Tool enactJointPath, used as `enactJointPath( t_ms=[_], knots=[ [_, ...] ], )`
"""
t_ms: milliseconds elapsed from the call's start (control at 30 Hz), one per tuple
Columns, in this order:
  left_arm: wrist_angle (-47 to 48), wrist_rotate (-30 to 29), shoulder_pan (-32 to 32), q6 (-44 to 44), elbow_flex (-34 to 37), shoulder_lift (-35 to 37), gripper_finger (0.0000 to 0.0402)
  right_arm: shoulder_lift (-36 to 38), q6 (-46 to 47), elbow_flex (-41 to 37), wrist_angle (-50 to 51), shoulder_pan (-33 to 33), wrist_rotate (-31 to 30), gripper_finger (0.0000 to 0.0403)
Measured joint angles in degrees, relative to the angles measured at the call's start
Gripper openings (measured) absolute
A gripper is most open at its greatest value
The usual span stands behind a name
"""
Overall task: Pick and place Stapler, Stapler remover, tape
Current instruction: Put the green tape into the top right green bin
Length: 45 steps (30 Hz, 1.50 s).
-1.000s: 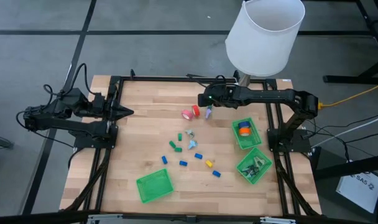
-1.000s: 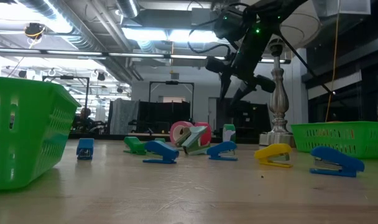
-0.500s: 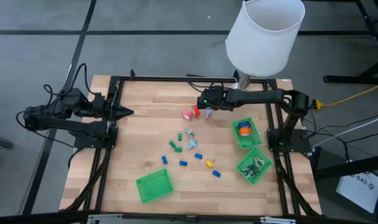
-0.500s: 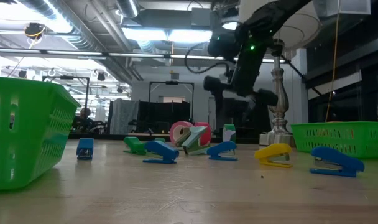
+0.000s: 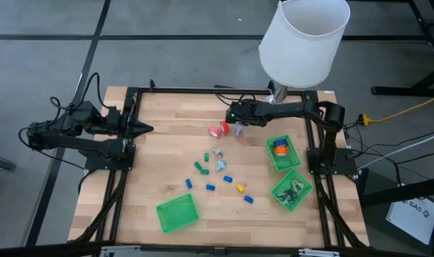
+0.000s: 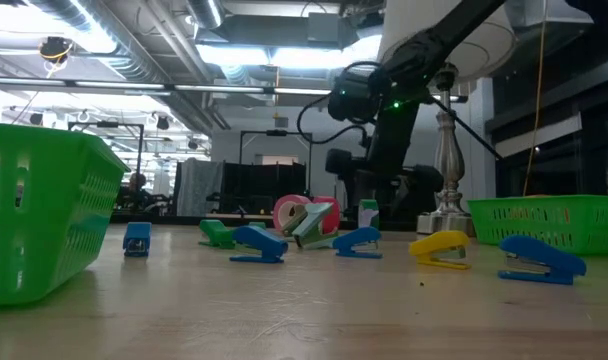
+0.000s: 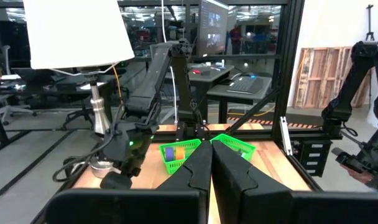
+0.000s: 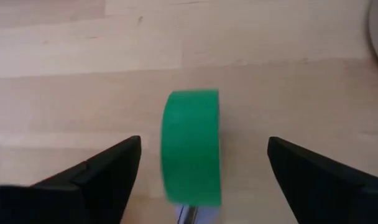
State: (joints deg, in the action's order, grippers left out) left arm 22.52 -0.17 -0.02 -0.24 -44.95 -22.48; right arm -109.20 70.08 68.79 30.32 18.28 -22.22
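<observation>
The right gripper [image 5: 238, 123] is hanging low over the far middle of the table [image 5: 167, 157], its fingers [image 8: 102, 171] spread wide to either side of a green tape roll [image 8: 191, 146] that is standing on edge, gripping nothing. Pink and red rolls [image 5: 219, 129] are lying just beside it. Staplers [image 6: 359, 241] are lying scattered mid-table. The left gripper [image 5: 142, 129] is waiting at the left edge with its fingers [image 7: 195, 174] pressed together, empty.

Green tape roll [image 8: 191, 147] on pale wood table [image 5: 167, 153]; pink roll [image 5: 215, 131] and red roll [image 5: 224, 127]. Green baskets [image 5: 178, 213]; blue [image 6: 542, 258] and yellow [image 6: 440, 248] staplers. White lampshade [image 5: 305, 41].
</observation>
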Motion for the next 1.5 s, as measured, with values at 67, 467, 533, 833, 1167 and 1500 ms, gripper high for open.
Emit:
enactJointPath(
  t_ms=[67, 467, 533, 833, 1167, 1500],
  knots=[
    [0.0, 0.0, 0.0, 0.0, 0.0, 0.0, 0.0006, -0.7, 0.0, 0.0, -0.4, 0.4, -0.1, 0.0338],
    [0.0, 0.0, 0.0, 0.0, 0.0, 0.0, 0.0006, -1.0, 0.3, 1.2, 0.0, 0.1, -0.1, 0.0179],
    [0.0, 0.0, 0.0, 0.0, 0.0, 0.0, 0.0006, -0.7, 0.4, 2.8, 2.6, -0.2, -0.1, 0.0154],
    [0.0, 0.0, 0.0, 0.0, 0.0, 0.0, 0.0006, -0.7, 0.2, 5.8, 8.1, -0.3, -0.3, 0.0108],
    [0.0, 0.0, 0.0, 0.0, 0.0, 0.0, 0.0006, -0.7, 4.5, 13.0, 21.8, -1.2, -0.2, 0.0121],
    [0.0, 0.0, 0.0, 0.0, 0.0, 0.0, 0.0006, -0.6, 5.1, 26.4, 39.2, -5.2, 0.0, 0.0108]
  ],
)
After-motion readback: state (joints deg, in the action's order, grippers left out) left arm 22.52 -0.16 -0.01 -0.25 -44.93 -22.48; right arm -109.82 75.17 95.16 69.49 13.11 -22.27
